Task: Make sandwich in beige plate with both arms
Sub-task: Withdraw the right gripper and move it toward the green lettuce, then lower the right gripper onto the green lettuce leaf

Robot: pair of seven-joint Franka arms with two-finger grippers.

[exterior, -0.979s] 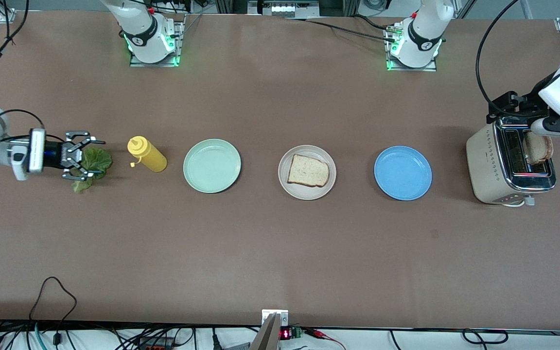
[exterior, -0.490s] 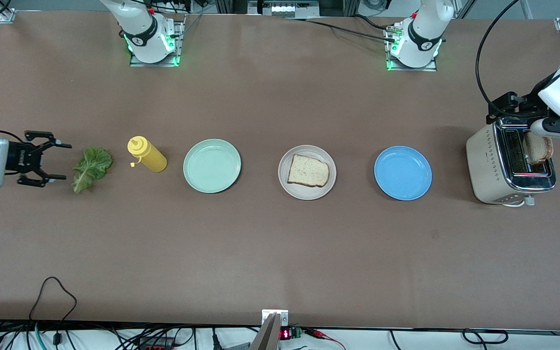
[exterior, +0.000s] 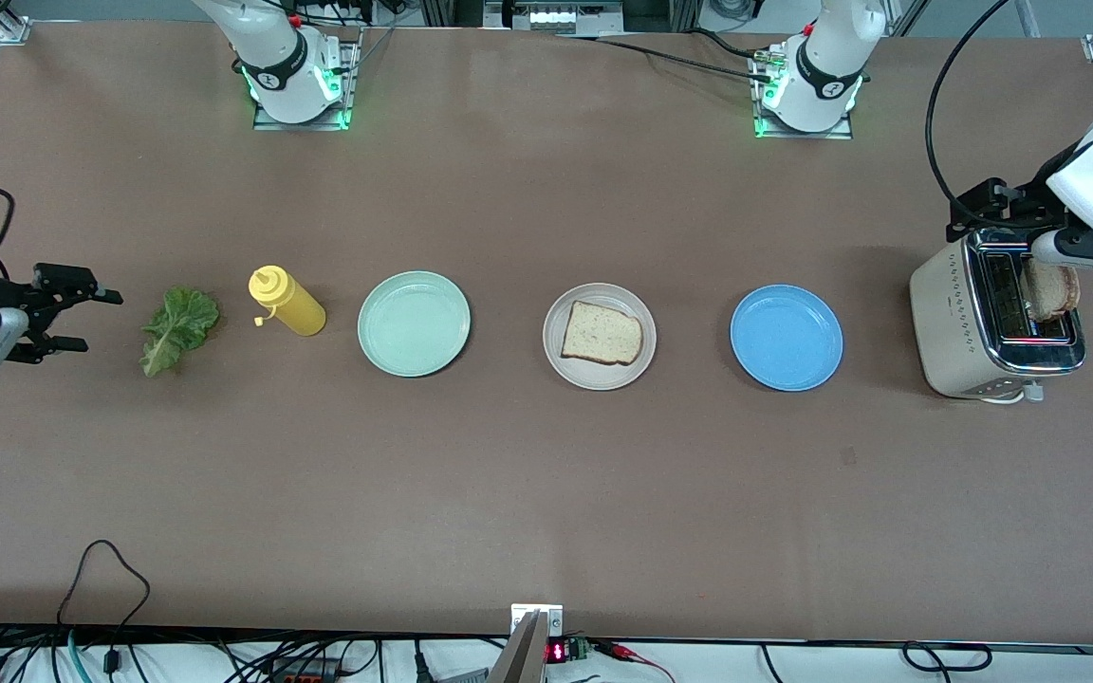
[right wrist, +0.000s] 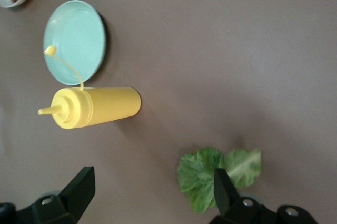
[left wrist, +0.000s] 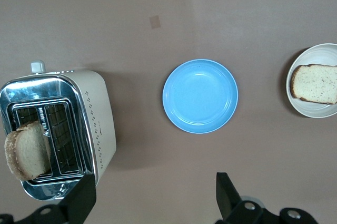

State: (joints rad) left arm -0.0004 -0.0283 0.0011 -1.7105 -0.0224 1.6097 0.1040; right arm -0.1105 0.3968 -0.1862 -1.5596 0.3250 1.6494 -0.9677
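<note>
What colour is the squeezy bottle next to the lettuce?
The squeezy bottle is yellow all over, cap included. The right wrist view shows it best.

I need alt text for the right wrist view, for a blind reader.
The right end effector, fingers open, is above a green lettuce leaf lying on the brown table. A yellow squeeze bottle stands beside a mint-green plate.

no readable text, no labels or brand marks, no legible numbers
</note>
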